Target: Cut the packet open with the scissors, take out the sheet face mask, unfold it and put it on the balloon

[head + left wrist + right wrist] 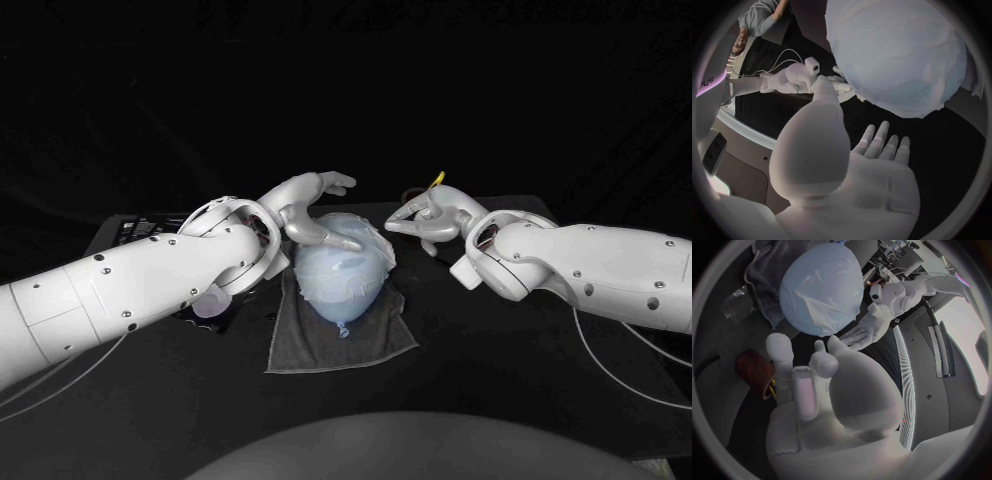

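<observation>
A pale blue balloon (343, 275) lies on a grey towel (340, 335) at the table's middle. A thin whitish sheet mask (898, 50) is draped over the balloon (820, 292). My left hand (310, 218) reaches over the balloon's far end, palm flat and fingers (856, 334) spread, just clear of the mask there. Just right of that end hovers my right hand (426, 222), fingers loosely bent and holding nothing. A yellow tip (437, 183) shows behind it. A red-brown cup with a yellow thing (754, 371) in it, perhaps the scissors, stands on the table behind the right hand.
A pale crumpled wrapper (214, 300) lies on the table under my left forearm, beside the towel. A dark grid-like tray (142, 230) sits at the back left. The table's far edge runs just behind both hands.
</observation>
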Controlling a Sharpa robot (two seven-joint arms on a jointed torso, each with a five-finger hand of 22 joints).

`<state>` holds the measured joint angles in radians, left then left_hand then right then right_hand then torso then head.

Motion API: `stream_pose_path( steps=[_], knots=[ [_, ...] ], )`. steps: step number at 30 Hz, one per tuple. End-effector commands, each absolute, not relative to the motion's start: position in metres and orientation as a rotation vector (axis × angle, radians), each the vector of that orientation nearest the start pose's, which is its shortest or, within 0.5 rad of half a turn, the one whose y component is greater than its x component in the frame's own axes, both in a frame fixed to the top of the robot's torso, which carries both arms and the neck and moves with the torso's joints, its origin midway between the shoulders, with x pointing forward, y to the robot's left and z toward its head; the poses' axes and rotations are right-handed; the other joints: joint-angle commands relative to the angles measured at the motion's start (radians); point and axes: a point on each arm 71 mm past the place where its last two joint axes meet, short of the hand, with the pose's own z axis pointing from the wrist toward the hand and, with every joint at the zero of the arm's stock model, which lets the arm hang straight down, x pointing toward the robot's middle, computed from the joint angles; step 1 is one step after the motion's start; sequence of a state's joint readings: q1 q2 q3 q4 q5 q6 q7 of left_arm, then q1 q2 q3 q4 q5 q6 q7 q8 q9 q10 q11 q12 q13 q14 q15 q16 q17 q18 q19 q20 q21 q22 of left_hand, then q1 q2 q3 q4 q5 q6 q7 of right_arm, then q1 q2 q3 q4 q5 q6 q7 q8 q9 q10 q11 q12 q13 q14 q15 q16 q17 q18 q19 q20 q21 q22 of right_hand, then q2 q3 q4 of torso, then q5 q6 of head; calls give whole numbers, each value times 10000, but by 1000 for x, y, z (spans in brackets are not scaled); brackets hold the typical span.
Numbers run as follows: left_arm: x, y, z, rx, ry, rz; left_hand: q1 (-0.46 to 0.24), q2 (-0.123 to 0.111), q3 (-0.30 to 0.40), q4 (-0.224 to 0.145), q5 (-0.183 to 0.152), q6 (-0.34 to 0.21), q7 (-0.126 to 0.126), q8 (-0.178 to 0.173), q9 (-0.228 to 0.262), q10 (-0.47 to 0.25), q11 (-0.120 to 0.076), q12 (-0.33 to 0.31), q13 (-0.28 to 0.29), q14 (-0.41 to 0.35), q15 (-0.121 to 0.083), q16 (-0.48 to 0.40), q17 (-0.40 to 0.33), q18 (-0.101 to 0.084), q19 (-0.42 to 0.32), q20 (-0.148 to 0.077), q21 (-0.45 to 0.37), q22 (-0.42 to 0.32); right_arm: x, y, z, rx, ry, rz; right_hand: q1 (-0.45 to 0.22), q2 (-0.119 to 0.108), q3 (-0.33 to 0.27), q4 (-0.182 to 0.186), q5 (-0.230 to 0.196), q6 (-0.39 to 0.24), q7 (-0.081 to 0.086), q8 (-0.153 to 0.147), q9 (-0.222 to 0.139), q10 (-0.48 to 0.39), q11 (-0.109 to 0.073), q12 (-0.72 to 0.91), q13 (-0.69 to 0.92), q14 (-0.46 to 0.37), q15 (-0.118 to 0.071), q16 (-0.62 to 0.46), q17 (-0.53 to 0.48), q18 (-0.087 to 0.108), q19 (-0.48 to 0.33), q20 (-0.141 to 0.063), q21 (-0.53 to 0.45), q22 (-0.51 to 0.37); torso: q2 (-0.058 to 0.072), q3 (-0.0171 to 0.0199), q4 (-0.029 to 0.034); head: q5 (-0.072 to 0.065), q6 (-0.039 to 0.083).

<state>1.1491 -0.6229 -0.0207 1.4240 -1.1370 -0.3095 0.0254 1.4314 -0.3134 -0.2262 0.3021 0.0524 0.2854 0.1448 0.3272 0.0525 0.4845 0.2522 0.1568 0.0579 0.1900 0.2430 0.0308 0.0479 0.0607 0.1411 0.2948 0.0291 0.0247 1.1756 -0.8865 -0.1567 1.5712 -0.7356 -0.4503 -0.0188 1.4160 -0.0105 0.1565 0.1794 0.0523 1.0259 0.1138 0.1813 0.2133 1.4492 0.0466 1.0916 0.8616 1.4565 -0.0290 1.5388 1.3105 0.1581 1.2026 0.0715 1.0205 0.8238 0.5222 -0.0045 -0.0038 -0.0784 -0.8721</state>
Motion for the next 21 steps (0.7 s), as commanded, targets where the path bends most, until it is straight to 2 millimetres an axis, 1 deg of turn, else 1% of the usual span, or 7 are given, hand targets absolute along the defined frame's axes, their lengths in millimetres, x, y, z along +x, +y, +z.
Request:
stream_pose_path(
  steps=[1,5,7,10,15,19,21],
  knots=[
    [487,109,-209,3,17924,-9499,-18,-3,-36,3,3,-79,1504,-51,-6,7,88,-58,-2,-22,78,-2,12,12,-78,13,-54,-1,456,-216,-241,5548,19080,8933,-151,-10,14,42,-32,-17,118,-57,9,952,-64,4093,6349,990,32,65,1722,-142,23,50,86,86,3,-9,-1,-29,-5],
    [486,107,-211,33,18134,-9256,-72,-5,-39,6,-1,-72,1522,-58,-5,39,133,-51,2,9,138,6,22,40,-72,7,-48,3,457,-213,-242,5449,19151,8828,-317,-101,-41,76,-37,-147,202,-165,-10,1072,14,4445,6725,1014,82,126,1885,-172,92,109,269,312,1,-17,6,-40,9],
    [486,106,-212,44,18201,-9187,-77,-5,-41,6,-1,-62,1523,-47,-3,45,135,-50,2,13,141,7,23,42,-69,7,-48,3,458,-212,-242,5445,19100,8784,-360,-120,-63,88,-36,-165,219,-189,-10,1113,34,4553,6839,1024,101,146,1944,-175,105,131,311,363,-3,-16,16,-46,2],
    [485,105,-213,55,18313,-9101,-112,-5,-39,7,-1,-52,1526,-46,-2,57,144,-47,4,26,157,10,27,54,-63,6,-45,6,459,-211,-242,5454,19019,8764,-406,-134,-90,108,-38,-166,231,-199,-7,1149,44,4640,6932,1031,112,161,1988,-183,131,145,366,432,1,-13,25,-18,-6],
    [485,107,-215,19,18544,-8884,-184,-3,-36,8,1,4,1531,-9,9,149,159,-15,17,98,182,29,47,81,-57,3,-40,9,460,-210,-241,5467,18905,8872,-445,-117,-107,133,-37,-161,235,-209,-1,1216,55,4792,7092,1037,121,174,2027,-187,146,160,411,491,-2,-14,23,9,-6],
    [484,108,-215,17,18701,-8770,-220,-2,-36,7,3,66,1533,36,21,224,165,12,26,158,194,45,63,99,-46,4,-35,12,459,-209,-240,5454,18798,9006,-454,-86,-104,141,-36,-167,241,-224,2,1216,64,4792,7092,1045,128,189,2072,-191,163,173,457,548,-1,-4,17,-9,-6],
    [483,110,-216,19,18783,-8721,-235,-1,-40,7,5,104,1533,63,29,267,165,28,32,182,196,53,70,108,-45,4,-34,13,458,-208,-238,5378,18702,9165,-465,-60,-101,150,-36,-170,248,-235,5,1216,71,4792,7092,1047,135,195,2088,-193,173,180,487,584,4,-5,12,11,-6]
  ],
)
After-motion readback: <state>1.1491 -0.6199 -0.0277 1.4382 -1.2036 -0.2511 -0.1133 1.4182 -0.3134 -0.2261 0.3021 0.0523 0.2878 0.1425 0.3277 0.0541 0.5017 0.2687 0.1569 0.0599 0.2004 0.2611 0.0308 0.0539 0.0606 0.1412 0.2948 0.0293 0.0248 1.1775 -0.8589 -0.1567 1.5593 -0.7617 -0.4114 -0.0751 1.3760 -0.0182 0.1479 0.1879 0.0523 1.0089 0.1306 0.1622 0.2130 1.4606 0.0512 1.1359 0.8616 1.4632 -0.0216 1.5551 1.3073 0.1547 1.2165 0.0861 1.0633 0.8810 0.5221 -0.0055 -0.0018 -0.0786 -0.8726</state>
